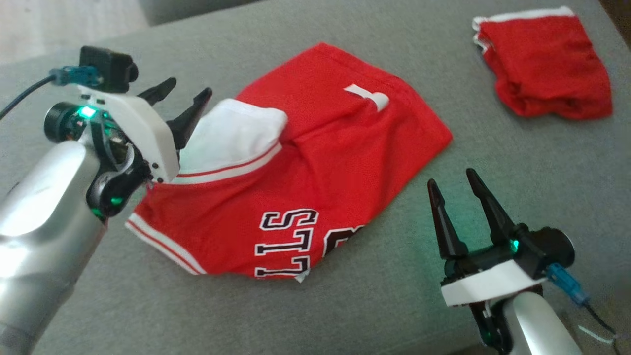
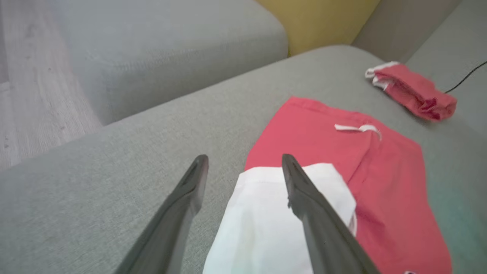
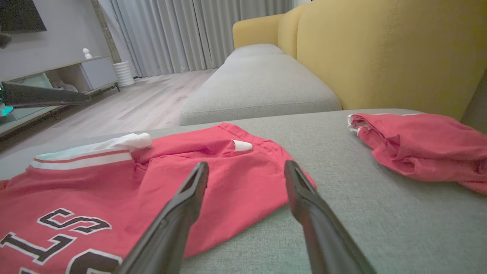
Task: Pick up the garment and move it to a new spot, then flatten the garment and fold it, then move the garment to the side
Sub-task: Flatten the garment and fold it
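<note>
Grey cushion (image 1: 345, 315), woven cover. Lying on it left of centre: red shorts (image 1: 335, 162), partly folded, white lining turned up at left, lettering toward the near edge. At far right, well apart: red bundle (image 1: 547, 69), crumpled.

a bunched red cloth (image 1: 544, 69) lies on the grey sofa seat (image 1: 345, 305), yellow backrest (image 3: 380, 49) behind.

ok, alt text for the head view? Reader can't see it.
A red garment with black lettering and a white panel turned over it lies partly folded on a grey cushion. The open left gripper is at the white panel's edge, and the open right gripper is off to the garment's right. A second red garment lies bunched at the far right.
</note>
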Robot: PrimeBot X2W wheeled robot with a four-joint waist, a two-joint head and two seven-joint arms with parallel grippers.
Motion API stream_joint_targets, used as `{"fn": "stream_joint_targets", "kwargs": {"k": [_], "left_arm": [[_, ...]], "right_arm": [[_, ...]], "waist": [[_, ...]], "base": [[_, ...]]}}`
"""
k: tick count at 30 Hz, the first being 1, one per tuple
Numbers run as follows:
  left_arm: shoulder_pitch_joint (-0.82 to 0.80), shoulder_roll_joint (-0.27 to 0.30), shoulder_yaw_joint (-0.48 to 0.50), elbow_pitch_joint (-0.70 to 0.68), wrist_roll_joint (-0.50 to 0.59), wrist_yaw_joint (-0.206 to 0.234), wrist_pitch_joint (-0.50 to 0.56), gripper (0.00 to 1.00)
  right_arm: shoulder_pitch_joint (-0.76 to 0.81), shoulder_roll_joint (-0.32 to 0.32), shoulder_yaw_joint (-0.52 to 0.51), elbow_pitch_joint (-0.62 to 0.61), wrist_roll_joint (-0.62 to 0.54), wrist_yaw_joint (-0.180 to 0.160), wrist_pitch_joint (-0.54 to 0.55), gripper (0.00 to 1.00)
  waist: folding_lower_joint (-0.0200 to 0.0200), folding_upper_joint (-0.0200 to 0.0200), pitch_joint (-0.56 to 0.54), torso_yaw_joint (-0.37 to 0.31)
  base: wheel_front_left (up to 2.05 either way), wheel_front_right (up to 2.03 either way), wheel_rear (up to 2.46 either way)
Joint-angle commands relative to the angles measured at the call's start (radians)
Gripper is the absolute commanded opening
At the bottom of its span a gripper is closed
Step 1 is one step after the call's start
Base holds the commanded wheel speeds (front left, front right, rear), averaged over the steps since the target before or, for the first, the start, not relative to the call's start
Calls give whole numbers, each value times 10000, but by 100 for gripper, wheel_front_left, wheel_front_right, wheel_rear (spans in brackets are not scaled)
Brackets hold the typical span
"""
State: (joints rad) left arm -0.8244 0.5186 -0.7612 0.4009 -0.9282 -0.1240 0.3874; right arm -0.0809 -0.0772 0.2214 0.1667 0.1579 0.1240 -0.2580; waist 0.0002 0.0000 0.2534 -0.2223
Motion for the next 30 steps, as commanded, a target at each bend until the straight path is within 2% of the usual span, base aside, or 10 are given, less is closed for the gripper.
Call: {"fn": "stream_joint_targets", "kwargs": {"k": [1, 6, 12, 13, 14, 15, 22, 26, 28, 30], "left_arm": [[-739, 333, 258, 6, 108, -41, 104, 100], [-977, 331, -302, 663, -441, -62, 765, 100], [-945, 576, -853, 284, -1331, -64, 1195, 100], [-952, 653, -961, 143, -1417, -65, 1163, 55], [-976, 742, -1072, -13, -1440, -65, 1050, 18], [-1008, 830, -1190, -180, -1409, -65, 854, 0], [-1160, 1350, -2200, -1704, -772, -66, -1104, 0], [-869, 1757, -2783, -2728, 280, -35, -2075, 0], [-117, 1885, -3264, -3654, 983, 425, -2455, 0], [570, 1861, -3547, -4253, 1128, 811, -2660, 0]], "right_arm": [[-295, -17, 263, -262, 94, 67, -38, 100], [-479, 54, 331, -219, 152, 67, -38, 100], [-514, 105, 276, -191, 168, 67, -38, 100], [-520, 112, 260, -183, 164, 67, -38, 100], [-529, 119, 244, -180, 159, 67, -38, 100], [-538, 126, 228, -181, 151, 67, -38, 100], [-547, 124, 129, -203, 93, 67, -38, 100], [-465, 105, 27, -225, 59, 67, -38, 100], [-373, 70, -28, -244, 43, 67, -38, 100], [-334, 53, -77, -267, 33, 67, -38, 100]], "waist": [[-2, 0, 425, -401], [-2, 0, 798, -747], [-2, 0, 922, -824], [-2, 0, 933, -816], [-2, 0, 939, -801], [-2, 0, 937, -780], [-2, 0, 774, -435], [-2, 0, 666, -179], [-2, 0, 634, 61], [-2, 0, 641, 234]], "base": [[0, 0, 0], [0, 0, 0], [0, 0, 0], [0, 0, 0], [0, 0, 0], [0, 0, 0], [0, 0, 0], [0, 0, 0], [0, 0, 0], [0, 0, 0]]}}
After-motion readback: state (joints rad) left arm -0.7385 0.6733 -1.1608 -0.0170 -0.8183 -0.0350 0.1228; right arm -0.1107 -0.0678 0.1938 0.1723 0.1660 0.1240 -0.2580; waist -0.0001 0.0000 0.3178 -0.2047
